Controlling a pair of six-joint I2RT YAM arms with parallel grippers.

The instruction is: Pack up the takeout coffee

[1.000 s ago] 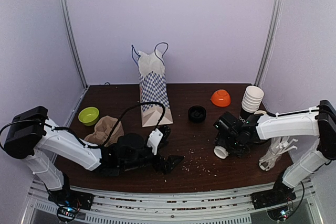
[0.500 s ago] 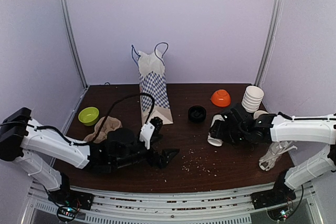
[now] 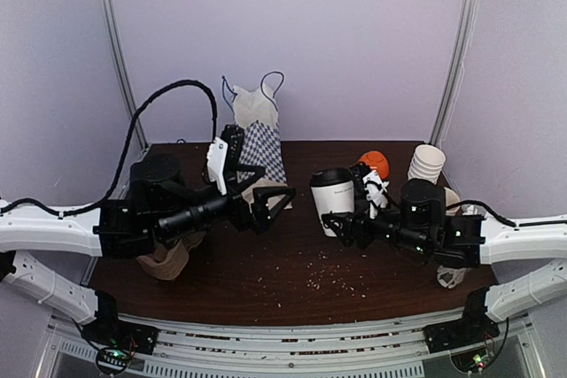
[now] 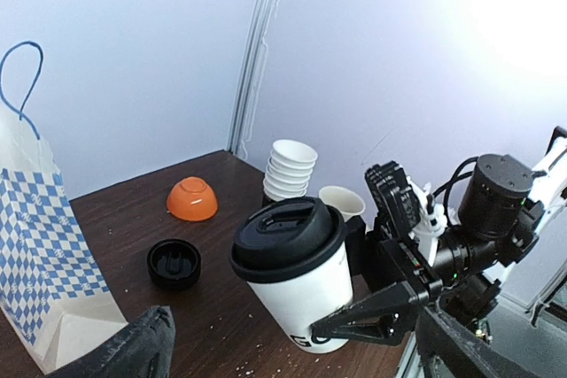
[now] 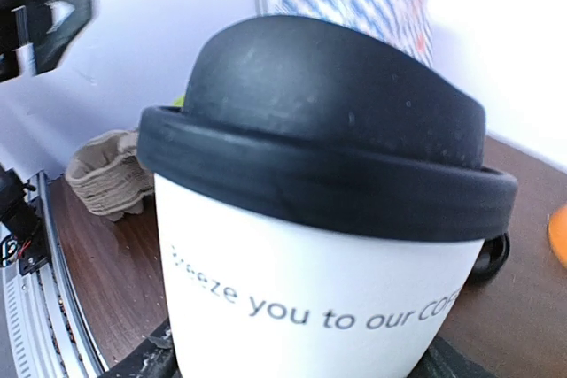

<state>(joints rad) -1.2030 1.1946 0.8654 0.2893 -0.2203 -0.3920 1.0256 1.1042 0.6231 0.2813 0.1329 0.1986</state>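
The takeout coffee (image 3: 332,192), a white paper cup with a black lid and black print, stands upright in my right gripper (image 3: 339,227), which is shut on its lower part, right of the checked paper bag (image 3: 260,143). The cup fills the right wrist view (image 5: 328,245) with my right gripper (image 5: 301,369) around its base. In the left wrist view the cup (image 4: 297,281) is straight ahead. My left gripper (image 3: 276,208) is open and empty, raised beside the bag and pointing at the cup; in its own view the left gripper (image 4: 292,347) shows only at the bottom edge.
An orange bowl (image 3: 376,163), a stack of lidless cups (image 3: 427,165) and a white mug (image 4: 341,201) stand behind the cup. A spare black lid (image 4: 174,263) lies on the table. A cardboard cup carrier (image 3: 166,261) sits at the left under my left arm. Crumbs dot the table.
My right gripper has raised the cup from lying low on the table to upright and carried it left. My left arm has lifted off the table and now points at the cup.
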